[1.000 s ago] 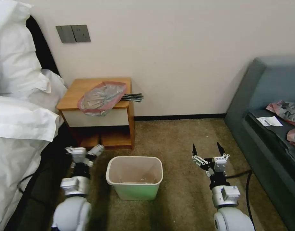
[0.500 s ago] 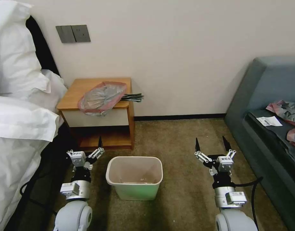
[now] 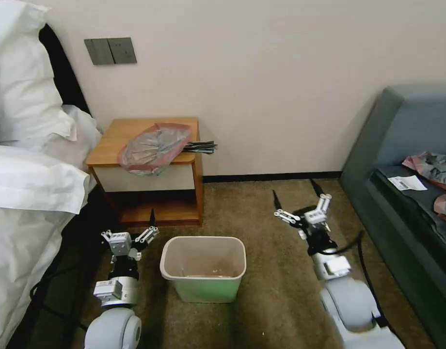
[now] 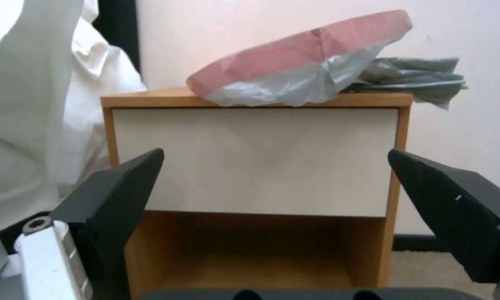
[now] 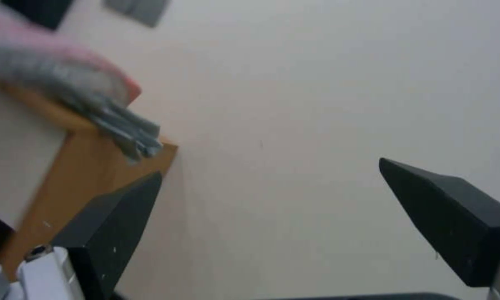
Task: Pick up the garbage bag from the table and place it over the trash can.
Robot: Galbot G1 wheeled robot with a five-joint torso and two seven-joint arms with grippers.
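While both hands gape, the garbage bag (image 3: 154,146) tops the table (image 3: 111,140).

The right end effector (image 3: 296,201) has risen and swung leftward toward the table (image 3: 135,133), tilting, fingers spread wide. The left end effector (image 3: 131,231) has settled slightly lower, beside the trash can (image 3: 203,286).

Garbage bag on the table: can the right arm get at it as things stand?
Probably yes. The right gripper is open above bare carpet, and nothing stands between it and the garbage bag overhanging the table front; the trash can sits lower, aside.
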